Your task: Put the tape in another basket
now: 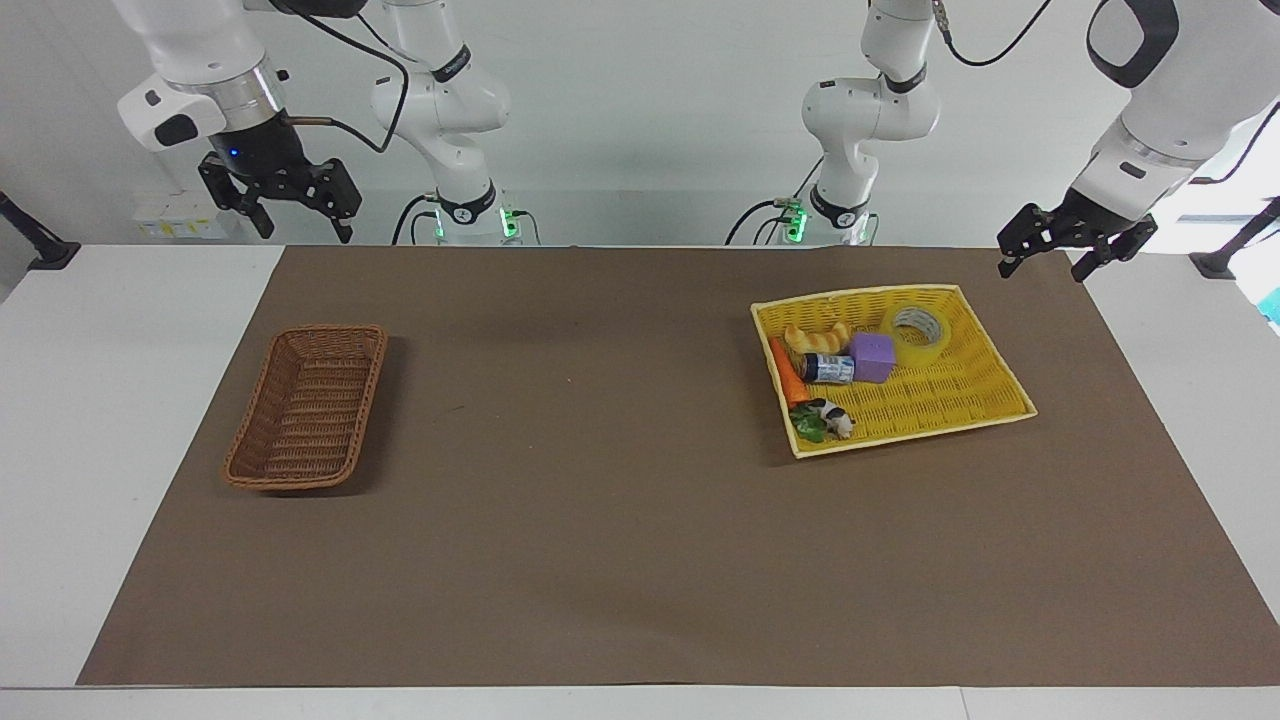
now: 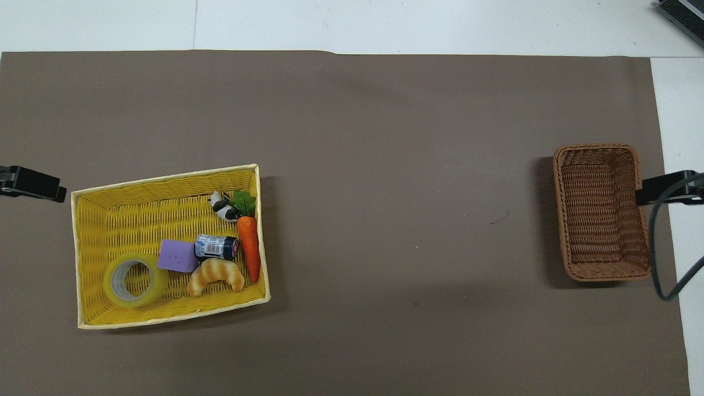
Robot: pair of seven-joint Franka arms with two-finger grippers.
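The tape (image 1: 920,330) (image 2: 135,280), a yellow translucent roll with a whitish core, lies flat in the corner of the yellow basket (image 1: 860,293) (image 2: 165,177) nearest the robots, beside a purple cube (image 1: 873,356). The brown wicker basket (image 1: 305,400) (image 2: 599,220) stands with nothing in it at the right arm's end of the table. My left gripper (image 1: 1042,272) hangs open in the air off the yellow basket's outer corner, touching nothing. My right gripper (image 1: 306,234) hangs open, high over the table's edge by the brown basket. In the overhead view only one finger of each shows (image 2: 33,185) (image 2: 665,190).
The yellow basket also holds a croissant (image 2: 215,275), a small dark jar (image 2: 216,247), a toy carrot (image 2: 249,247) and a black-and-white figure (image 2: 221,207). A brown mat (image 1: 600,500) covers most of the white table. A cable (image 2: 660,258) hangs from the right arm beside the brown basket.
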